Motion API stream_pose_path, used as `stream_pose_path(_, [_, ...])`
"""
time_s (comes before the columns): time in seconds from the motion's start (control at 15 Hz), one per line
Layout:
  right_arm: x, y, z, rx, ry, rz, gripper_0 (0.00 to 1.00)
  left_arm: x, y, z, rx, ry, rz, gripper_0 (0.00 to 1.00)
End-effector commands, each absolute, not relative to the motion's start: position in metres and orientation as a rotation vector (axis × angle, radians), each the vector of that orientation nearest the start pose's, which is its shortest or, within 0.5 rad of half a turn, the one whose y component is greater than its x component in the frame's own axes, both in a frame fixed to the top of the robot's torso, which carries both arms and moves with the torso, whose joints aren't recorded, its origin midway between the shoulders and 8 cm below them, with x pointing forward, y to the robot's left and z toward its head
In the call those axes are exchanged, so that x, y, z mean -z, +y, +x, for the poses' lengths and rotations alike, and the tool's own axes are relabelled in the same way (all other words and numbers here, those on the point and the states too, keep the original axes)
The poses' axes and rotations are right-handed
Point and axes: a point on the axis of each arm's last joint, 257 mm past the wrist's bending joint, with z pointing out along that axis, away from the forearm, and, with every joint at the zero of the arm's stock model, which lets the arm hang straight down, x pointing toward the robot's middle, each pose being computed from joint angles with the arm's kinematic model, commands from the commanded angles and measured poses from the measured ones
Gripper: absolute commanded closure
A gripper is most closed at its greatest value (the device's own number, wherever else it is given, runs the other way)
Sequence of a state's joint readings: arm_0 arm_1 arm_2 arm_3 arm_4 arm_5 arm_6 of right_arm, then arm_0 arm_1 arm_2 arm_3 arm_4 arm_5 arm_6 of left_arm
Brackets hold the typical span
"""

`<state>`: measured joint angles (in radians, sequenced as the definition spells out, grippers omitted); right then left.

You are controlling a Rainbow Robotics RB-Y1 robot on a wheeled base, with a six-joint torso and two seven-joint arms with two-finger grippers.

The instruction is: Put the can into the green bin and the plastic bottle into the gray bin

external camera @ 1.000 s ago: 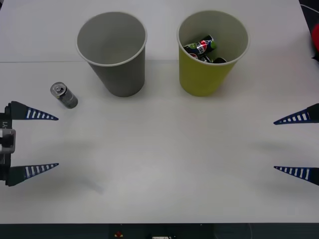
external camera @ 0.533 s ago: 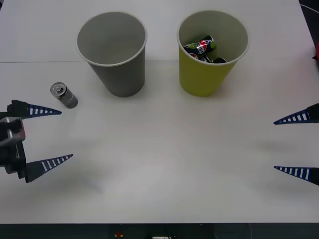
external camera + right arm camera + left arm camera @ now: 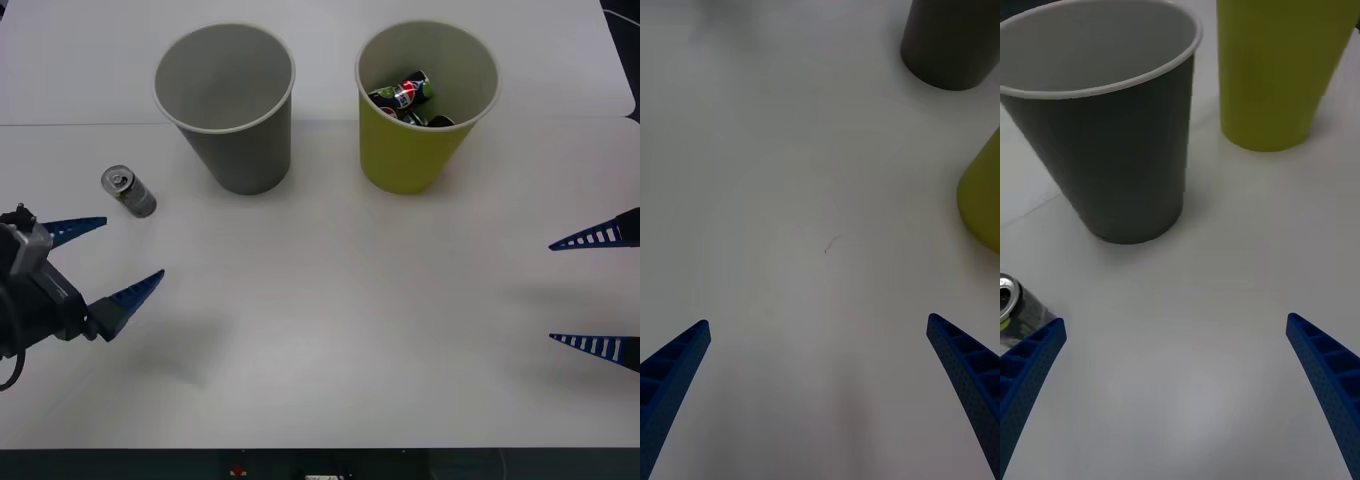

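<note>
The gray bin [image 3: 226,105] is standing upright at the far left-centre of the white table [image 3: 330,330], and its inside is showing bare gray wall and floor. The green bin [image 3: 425,103] is standing just to its right, apart from it, also upright. Inside the green bin, dark cans [image 3: 405,95] with red-and-blue logos are lying piled against the bottom.

The can [image 3: 128,191] is standing upright on the table to the left of the gray bin, near it but not touching, its shiny top facing up and toward the camera. In the left wrist view the can's top is peeking in at the edge beside one blue finger.

The left gripper [image 3: 104,260] is hovering at the table's left side, just in front of the can, with its fingers spread wide and nothing between them. It is angled toward the bins, with both bins showing ahead in its wrist view.

The right gripper [image 3: 597,291] is hanging at the right edge of the table, well apart from the bins, its fingers likewise spread and holding nothing.
</note>
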<state>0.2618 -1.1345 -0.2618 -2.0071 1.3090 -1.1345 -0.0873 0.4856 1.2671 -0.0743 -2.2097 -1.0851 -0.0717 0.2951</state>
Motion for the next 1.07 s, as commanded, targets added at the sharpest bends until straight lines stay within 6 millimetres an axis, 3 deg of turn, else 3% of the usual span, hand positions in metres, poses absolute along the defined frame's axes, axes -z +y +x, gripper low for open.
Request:
stream_pose_path(0.07, [0.167, -0.286, 0.341, -0.209, 1.596, -1.634, 0.0, 0.167, 0.284, 0.393, 0.153, 1.759, 0.574, 0.0])
stream_pose_path(0.33, [0.167, -0.286, 0.341, -0.209, 1.596, -1.634, 0.0, 0.182, 0.3, 0.391, 0.141, 1.81, 0.337, 0.0])
stream_pose_path(1.07, [0.167, -0.286, 0.341, -0.209, 1.596, -1.634, 0.0, 0.219, 0.344, 0.378, 0.01, 1.823, -0.054, 0.0])
